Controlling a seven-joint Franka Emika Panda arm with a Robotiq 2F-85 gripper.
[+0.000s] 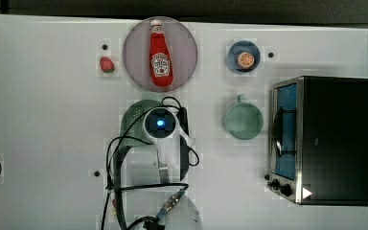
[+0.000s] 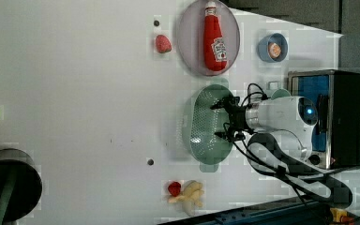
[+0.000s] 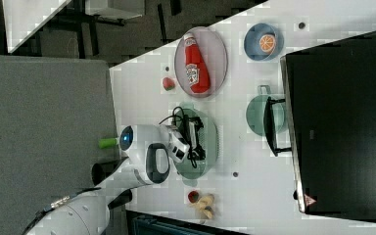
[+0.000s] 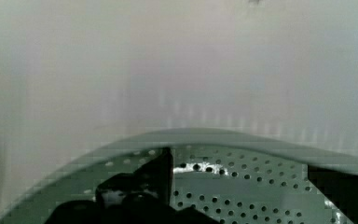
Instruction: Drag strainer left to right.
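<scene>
The gripper hangs with its fingers spread wide and holding nothing, down inside the strainer, which sits beneath it on the white tabletop. Beyond the strainer's far end lies a plate carrying a ketchup bottle, and a teal mug stands well off to the gripper's side, toward the top view's right.

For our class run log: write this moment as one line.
hand: open, in strainer basin | strainer: on table, not gripped | mug: on the top view's right of strainer | drag: under way
</scene>
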